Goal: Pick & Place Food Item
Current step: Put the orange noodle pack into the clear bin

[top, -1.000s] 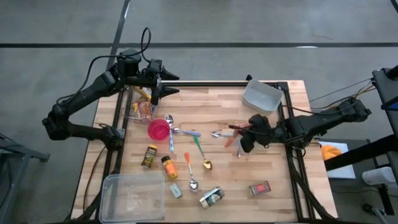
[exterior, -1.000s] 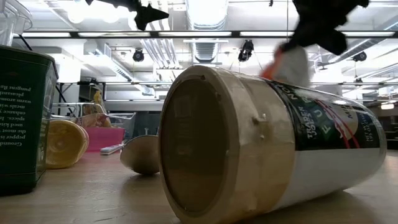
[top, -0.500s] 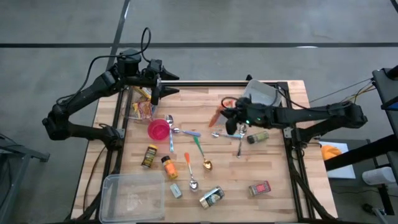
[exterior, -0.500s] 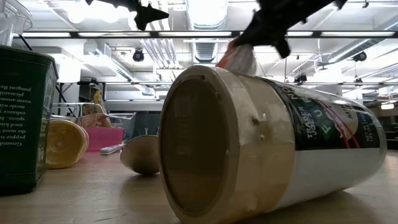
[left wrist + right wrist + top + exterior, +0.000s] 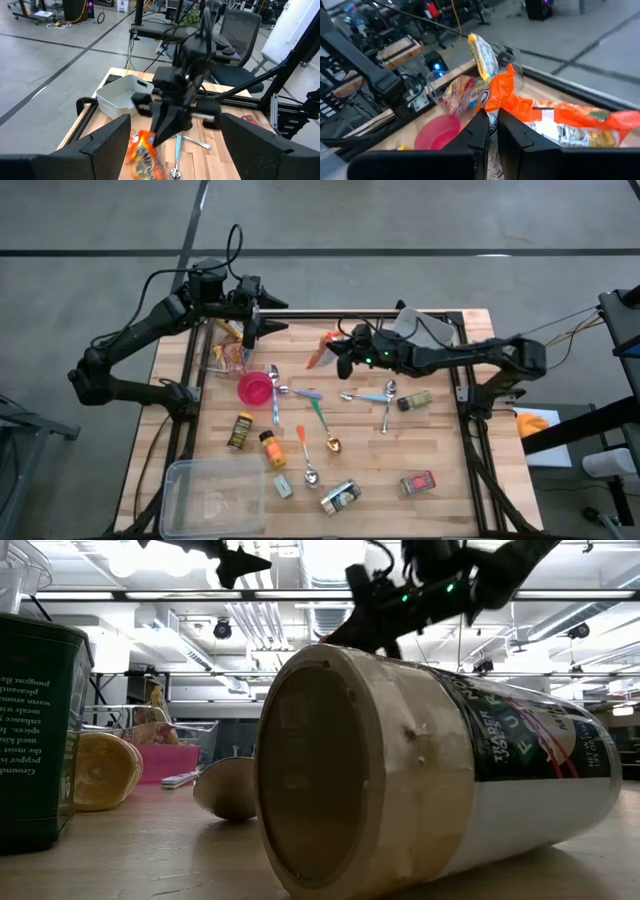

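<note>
- The wooden table (image 5: 440,430) is strewn with spoons, spice jars and small packets, while the clear bin at its left rear corner (image 5: 222,352) already holds snack packets; it is judged to be where the carried item is headed.
- The right arm is stretched across the table toward that corner, so that the right gripper (image 5: 338,352) hangs above the rear middle of the board, well apart from the bin.
- The left gripper (image 5: 250,330) is held raised over the bin's inner edge with its fingers spread and nothing between them; it is judged to be waiting.
- The orange snack packet (image 5: 555,120) is pinched at one end by the right gripper's pressed-together fingers (image 5: 479,131), the rest hanging free in the air.
- The pink cup (image 5: 254,388) stands just beside the bin.
- In the low view most of the table is blocked by a large jar lying on its side (image 5: 430,775); the packet is hidden there.
- The packet's print cannot be read, being blurred in the left wrist view.
</note>
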Action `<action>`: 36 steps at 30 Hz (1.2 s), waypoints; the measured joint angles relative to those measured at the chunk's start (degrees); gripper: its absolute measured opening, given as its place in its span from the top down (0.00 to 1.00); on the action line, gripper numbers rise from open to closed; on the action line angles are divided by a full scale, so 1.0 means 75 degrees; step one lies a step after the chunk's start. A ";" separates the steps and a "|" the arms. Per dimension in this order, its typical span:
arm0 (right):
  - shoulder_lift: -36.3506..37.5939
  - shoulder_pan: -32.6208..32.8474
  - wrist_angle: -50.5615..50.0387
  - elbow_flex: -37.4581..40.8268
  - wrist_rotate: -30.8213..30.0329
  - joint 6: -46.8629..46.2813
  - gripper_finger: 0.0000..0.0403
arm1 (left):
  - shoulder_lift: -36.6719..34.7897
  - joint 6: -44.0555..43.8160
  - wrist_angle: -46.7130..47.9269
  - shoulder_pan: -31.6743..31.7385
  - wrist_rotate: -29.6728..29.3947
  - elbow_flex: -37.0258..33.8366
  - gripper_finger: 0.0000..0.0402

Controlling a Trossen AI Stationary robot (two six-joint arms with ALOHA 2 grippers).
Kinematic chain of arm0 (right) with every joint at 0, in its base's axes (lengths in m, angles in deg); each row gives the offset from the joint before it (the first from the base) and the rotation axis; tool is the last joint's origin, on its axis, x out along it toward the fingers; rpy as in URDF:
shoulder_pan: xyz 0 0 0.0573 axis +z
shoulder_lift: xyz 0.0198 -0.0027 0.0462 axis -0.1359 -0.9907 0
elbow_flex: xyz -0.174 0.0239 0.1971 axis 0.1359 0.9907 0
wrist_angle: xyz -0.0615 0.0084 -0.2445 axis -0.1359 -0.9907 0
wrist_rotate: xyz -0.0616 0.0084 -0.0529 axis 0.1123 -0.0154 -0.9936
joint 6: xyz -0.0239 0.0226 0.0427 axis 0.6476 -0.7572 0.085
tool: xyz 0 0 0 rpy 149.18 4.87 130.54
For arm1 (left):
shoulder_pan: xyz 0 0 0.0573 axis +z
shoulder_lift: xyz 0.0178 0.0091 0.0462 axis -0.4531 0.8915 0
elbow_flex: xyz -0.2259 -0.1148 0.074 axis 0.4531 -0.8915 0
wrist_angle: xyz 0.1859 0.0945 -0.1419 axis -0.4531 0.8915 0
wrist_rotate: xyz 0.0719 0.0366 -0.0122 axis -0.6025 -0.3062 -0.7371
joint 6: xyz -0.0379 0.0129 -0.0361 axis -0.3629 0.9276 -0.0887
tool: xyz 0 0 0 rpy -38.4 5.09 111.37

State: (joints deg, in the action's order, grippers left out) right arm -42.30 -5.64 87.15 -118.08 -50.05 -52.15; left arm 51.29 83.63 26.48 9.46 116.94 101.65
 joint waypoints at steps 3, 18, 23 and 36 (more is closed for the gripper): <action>-0.0647 -0.0090 0.1031 0.0000 0.0024 0.0223 0.95 | 0.0000 -0.0003 0.0003 0.0000 0.0000 0.0000 0.22; -0.3469 -0.0169 0.1947 -0.1738 0.0009 0.0443 0.95 | 0.0000 -0.0013 0.0033 0.0000 0.0000 0.0000 0.22; -0.3968 -0.0177 0.0889 -0.2531 -0.0024 0.0426 0.95 | 0.0000 -0.0012 0.0047 -0.0003 0.0000 -0.0003 0.22; -0.4003 -0.0308 0.0205 -0.2906 0.0072 -0.0954 0.85 | 0.0000 0.0003 0.0050 -0.0006 -0.0002 -0.0026 0.22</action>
State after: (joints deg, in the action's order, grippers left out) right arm -72.32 -7.95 88.69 -139.87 -49.51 -59.31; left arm 51.29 83.65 26.86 9.42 116.92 101.46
